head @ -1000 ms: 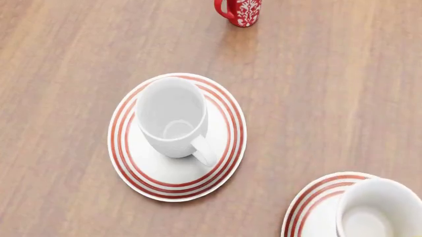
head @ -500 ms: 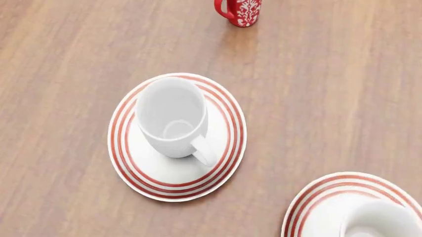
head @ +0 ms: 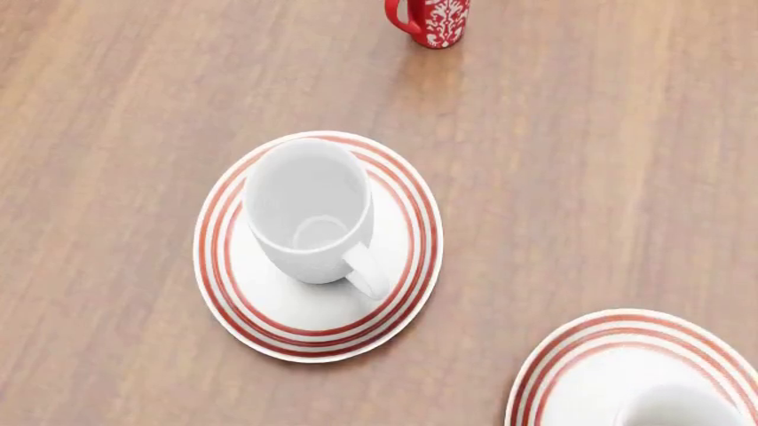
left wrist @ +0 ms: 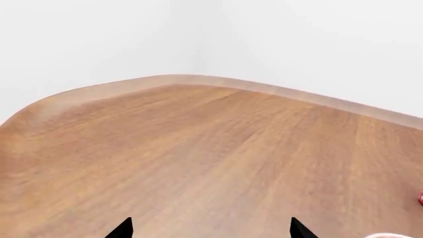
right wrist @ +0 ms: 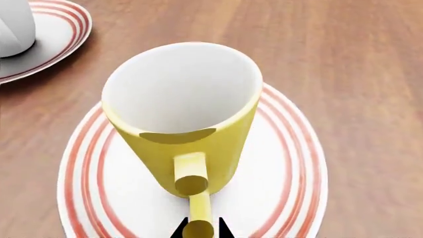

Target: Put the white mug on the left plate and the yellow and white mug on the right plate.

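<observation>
Over bare wooden desk [left wrist: 198,148] at far left: left gripper [left wrist: 211,230], only its two black tips showing, spread wide apart with nothing between them. Hovers near the desk's rounded far corner, white wall behind.

Further right, in the head view: left plate [head: 255,311], red rings round its rim, carrying the white mug [head: 308,209]. Stands upright on the plate, toward its far side, handle pointing to the near right. Seen again from the right wrist as a white mug wall [right wrist: 13,29] on a ringed plate [right wrist: 53,34].

Beyond, at the far edge of the head view: red patterned mug [head: 432,19], directly on the desk, well apart from both plates.

At near right: right plate [right wrist: 284,163], with the yellow and white mug [right wrist: 191,134] over its middle, tilted, mouth leaning away from the wrist camera. Cannot tell whether its base touches the plate. Right gripper [right wrist: 199,232] clamped on the yellow handle, dark tips on either side of it. From the head, only the mug's white rim [head: 681,408] at the bottom edge, over that plate [head: 592,355].
</observation>
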`<state>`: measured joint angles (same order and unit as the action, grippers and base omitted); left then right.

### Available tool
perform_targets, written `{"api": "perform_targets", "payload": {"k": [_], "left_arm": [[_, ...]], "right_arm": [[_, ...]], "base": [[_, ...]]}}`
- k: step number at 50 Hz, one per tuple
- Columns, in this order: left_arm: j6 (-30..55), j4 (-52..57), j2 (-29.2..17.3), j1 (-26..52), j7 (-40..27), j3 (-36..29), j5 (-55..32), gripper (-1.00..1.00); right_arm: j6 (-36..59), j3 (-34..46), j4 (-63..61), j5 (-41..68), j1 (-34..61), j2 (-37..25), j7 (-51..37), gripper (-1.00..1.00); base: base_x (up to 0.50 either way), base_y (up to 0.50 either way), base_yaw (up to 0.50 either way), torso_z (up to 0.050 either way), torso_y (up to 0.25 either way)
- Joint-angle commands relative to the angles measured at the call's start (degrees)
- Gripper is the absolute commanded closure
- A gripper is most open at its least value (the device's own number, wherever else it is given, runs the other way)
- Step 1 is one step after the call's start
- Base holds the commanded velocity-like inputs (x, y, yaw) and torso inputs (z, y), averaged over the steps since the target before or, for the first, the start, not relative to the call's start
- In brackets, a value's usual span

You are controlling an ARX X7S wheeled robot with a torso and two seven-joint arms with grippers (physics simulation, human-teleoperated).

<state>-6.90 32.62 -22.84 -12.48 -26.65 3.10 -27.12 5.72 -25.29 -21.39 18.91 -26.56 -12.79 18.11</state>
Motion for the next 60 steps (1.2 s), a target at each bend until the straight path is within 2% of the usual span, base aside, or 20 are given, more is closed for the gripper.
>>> {"api": "perform_targets", "payload": {"k": [1, 2, 3, 12, 26, 42, 52, 60], "left_arm": [[-0.1, 0.2, -0.1, -0.1, -0.3, 0.2, -0.2, -1.0], [-0.1, 0.2, -0.2, -0.1, -0.3, 0.2, -0.2, -1.0], [0.0, 0.3, -0.2, 0.0, -0.4, 0.3, -0.4, -1.0], [0.1, 0.4, -0.3, 0.1, -0.6, 0.2, -0.5, -1.0], [0.3, 0.1, -0.4, 0.7, -0.8, 0.1, -0.7, -1.0], [0.2, 0.4, -0.4, 0.6, -1.2, 0.3, -1.1, -1.0], [0.6, 1.1, -0.6, 0.8, -1.3, -0.4, -0.6, -1.0], [0.9, 0.8, -0.8, 1.4, -1.5, -0.6, -0.5, -1.0]], "right_arm": [[-0.1, 0.6, 1.0, -0.1, 0.9, -0.3, -0.2, 1.0], [0.0, 0.5, 1.0, 0.0, 0.9, -0.3, -0.3, 1.0], [0.2, 0.5, 0.8, -0.1, 1.0, -0.4, -0.5, -1.0], [-1.1, -0.4, 0.6, 1.1, 0.5, 0.2, -0.6, -1.0], [-11.5, -4.7, -1.6, 7.8, -1.9, 2.3, 4.3, -1.0], [-11.8, -7.4, -9.6, 13.7, -6.2, 1.6, 4.6, -1.0], [-4.2, -7.9, -18.2, 18.1, -2.1, -3.0, -2.9, -1.0], [3.4, -4.7, -18.2, 19.9, 8.2, -7.9, -10.4, -1.0]], "base": [[0.0, 0.0, 0.0, 0.0, 0.0], [0.0, 0.0, 0.0, 0.0, 0.0], [0.0, 0.0, 0.0, 0.0, 0.0], [0.0, 0.0, 0.0, 0.0, 0.0], [0.0, 0.0, 0.0, 0.0, 0.0], [0.0, 0.0, 0.0, 0.0, 0.0], [0.0, 0.0, 0.0, 0.0, 0.0], [0.0, 0.0, 0.0, 0.0, 0.0]]}}
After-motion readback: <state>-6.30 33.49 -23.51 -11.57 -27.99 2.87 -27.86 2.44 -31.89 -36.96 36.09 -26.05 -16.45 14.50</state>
